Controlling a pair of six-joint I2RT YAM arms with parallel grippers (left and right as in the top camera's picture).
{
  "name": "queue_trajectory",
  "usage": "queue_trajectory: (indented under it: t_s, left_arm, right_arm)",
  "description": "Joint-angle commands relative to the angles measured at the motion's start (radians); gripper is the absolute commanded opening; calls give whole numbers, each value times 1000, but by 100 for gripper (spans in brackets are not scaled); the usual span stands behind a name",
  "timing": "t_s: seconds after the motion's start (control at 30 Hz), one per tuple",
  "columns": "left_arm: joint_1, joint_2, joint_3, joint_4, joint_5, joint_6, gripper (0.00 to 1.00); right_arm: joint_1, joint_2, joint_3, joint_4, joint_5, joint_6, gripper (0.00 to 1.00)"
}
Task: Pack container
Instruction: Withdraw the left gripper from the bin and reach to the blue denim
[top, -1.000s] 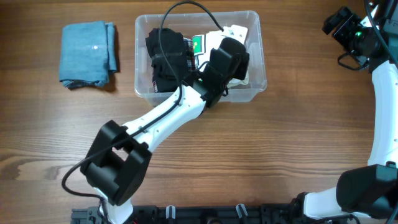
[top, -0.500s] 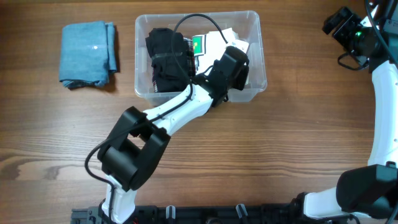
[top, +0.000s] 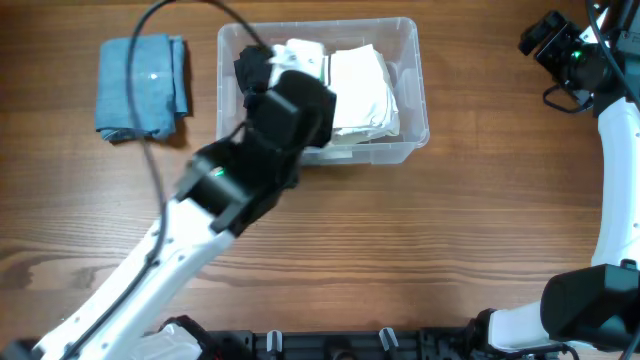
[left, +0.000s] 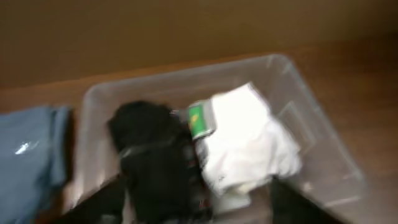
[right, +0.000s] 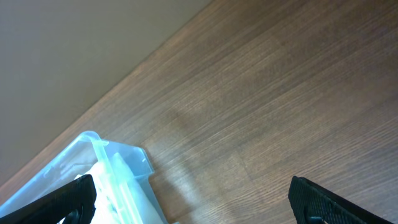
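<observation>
- Overhead view is showing the clear rectangular plastic container (top: 424, 100) sitting on the brown wooden counter (top: 450, 250), towards the far edge and near the middle.
- A black folded cloth (left: 155, 162) is lying in the container's left half, and a white folded cloth (top: 362, 85) is lying in the right half. The two are side by side and touching.
- A blue folded cloth (top: 140, 85) is lying on the counter just left of the container, outside it and apart from its wall.
- The left arm (top: 230, 190) is reaching over the container's near-left part, motion-blurred and covering much of the black cloth from above.
- The left end effector (left: 193, 205) is showing in the left wrist view as two blurred dark fingers (left: 292, 199), spread apart, with nothing pinched between them.
- The right end effector (right: 193, 202) is hanging at the far right, well apart from the container, with its fingers spread wide and holding nothing.
- Judgement: packing is partly done, with two cloths in and the blue one outstanding. The step in hand appears to be the gap between one placement and the next pick.
- Judgement: the next move is calling for the left arm to travel left, lower its spread fingers over the blue cloth, pinch across the fold so that the stack is kept together, and set it on top of the cloths in the container, since little bare floor is showing there.
</observation>
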Motion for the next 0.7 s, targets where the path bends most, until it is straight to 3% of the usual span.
queue_trajectory:
  t_s: [0.0, 0.2, 0.5, 0.67]
  left_arm:
    - [66, -95, -1, -94, -26, 2, 87]
    - [115, -213, -1, -167, -23, 2, 100]
    - [123, -223, -1, -175, 52, 2, 100]
    - [234, -137, 3, -139, 51, -17, 100]
  right_arm:
    - [4, -3, 5, 0, -10, 6, 100]
    - [4, -3, 5, 0, -10, 6, 100]
    - [4, -3, 5, 0, -10, 6, 100]
    - [4, -3, 5, 0, -9, 6, 100]
